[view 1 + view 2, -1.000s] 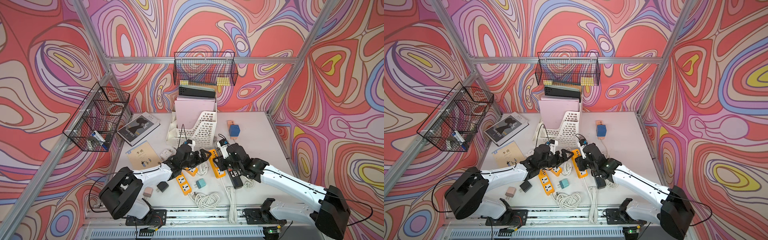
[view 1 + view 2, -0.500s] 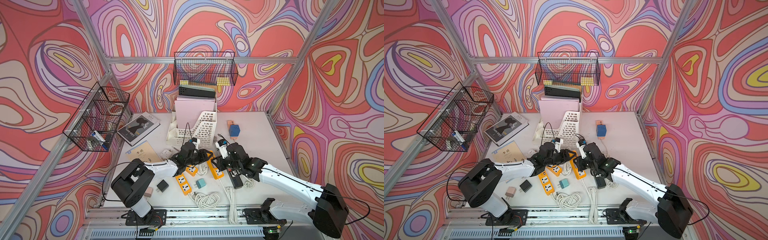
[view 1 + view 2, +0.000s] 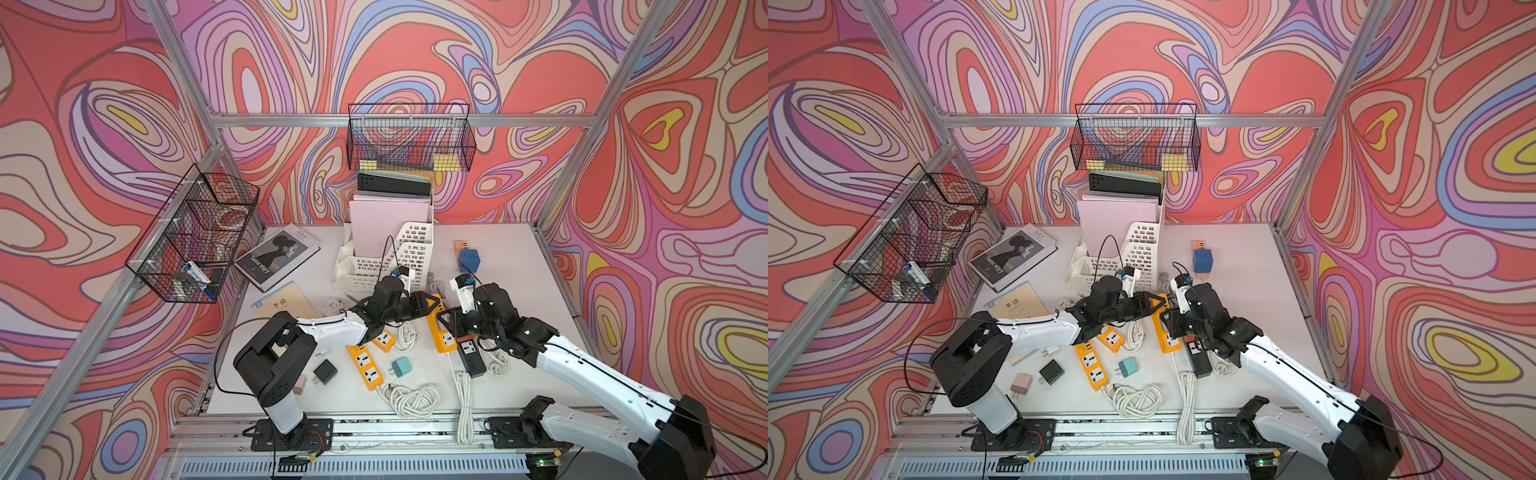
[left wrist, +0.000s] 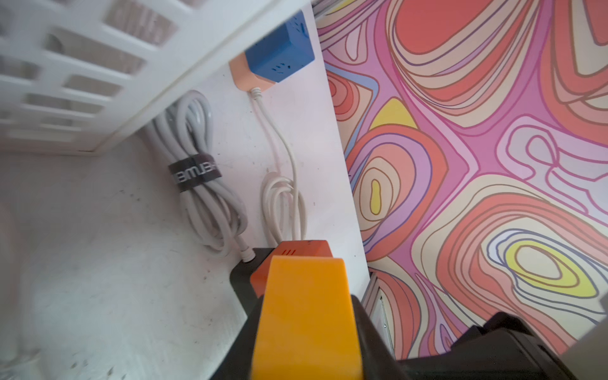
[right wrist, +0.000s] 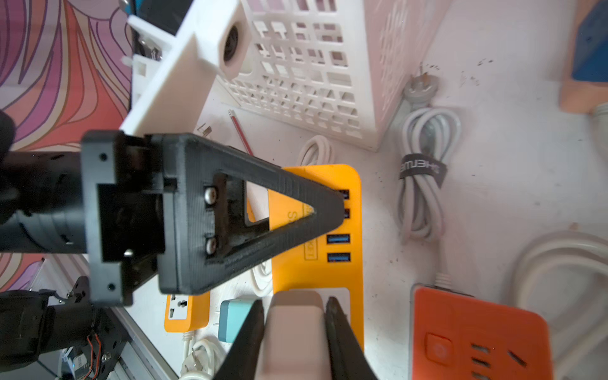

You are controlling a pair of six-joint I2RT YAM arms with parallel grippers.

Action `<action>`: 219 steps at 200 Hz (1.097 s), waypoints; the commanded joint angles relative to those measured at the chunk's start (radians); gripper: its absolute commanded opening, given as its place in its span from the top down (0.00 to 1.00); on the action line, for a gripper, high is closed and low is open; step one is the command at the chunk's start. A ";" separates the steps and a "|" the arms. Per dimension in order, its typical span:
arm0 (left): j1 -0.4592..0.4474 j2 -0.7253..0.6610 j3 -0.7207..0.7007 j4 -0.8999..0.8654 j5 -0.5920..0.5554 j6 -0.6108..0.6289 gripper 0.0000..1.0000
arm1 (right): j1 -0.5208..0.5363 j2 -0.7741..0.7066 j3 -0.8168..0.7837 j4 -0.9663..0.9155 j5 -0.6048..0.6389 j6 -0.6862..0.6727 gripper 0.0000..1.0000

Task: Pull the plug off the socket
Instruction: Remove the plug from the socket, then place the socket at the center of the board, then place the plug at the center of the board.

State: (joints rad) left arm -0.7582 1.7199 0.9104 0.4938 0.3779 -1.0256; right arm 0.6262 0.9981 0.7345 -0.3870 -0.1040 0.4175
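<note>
Clamping a smooth, rounded pale-pink plug (image 5: 292, 335), the right gripper (image 5: 296, 301) holds it near the middle of the glossy orange power strip (image 5: 345, 279). Only the right wrist view shows the plug. The strip runs 12-to-6 o'clock; the left gripper (image 4: 302, 296) is closed on its 12 o'clock end.

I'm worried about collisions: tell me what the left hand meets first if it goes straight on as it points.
Likely the strapped white cable bundle, lying just beyond the orange power strip the left hand is shut on; height is unclear, so it might pass over.
</note>
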 commanded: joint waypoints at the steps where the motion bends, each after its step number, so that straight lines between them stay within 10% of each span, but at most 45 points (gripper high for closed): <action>1: 0.032 0.105 0.001 -0.117 -0.178 0.019 0.92 | 0.008 -0.129 -0.010 0.015 -0.003 0.049 0.88; 61: 0.022 0.196 0.022 -0.090 -0.160 -0.001 0.92 | 0.007 -0.120 0.031 -0.090 0.020 0.076 0.88; 95: 0.023 0.206 0.095 -0.279 -0.179 0.013 0.28 | 0.006 -0.140 0.021 -0.050 0.018 0.166 0.86; 115: 0.025 0.100 0.044 -0.345 -0.266 0.034 0.12 | 0.005 -0.150 -0.008 -0.013 0.013 0.215 0.85; 171: 0.037 -0.345 -0.032 -0.635 -0.409 0.252 0.12 | -0.007 -0.176 -0.193 0.383 -0.164 0.454 0.83; 219: 0.039 -0.847 -0.114 -0.999 -0.683 0.351 0.08 | 0.024 0.145 -0.240 0.867 -0.319 0.652 0.83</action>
State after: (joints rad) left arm -0.7246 1.0538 0.8310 -0.2276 -0.1173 -0.7696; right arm 0.6243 1.0092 0.4614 0.1822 -0.3149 0.9520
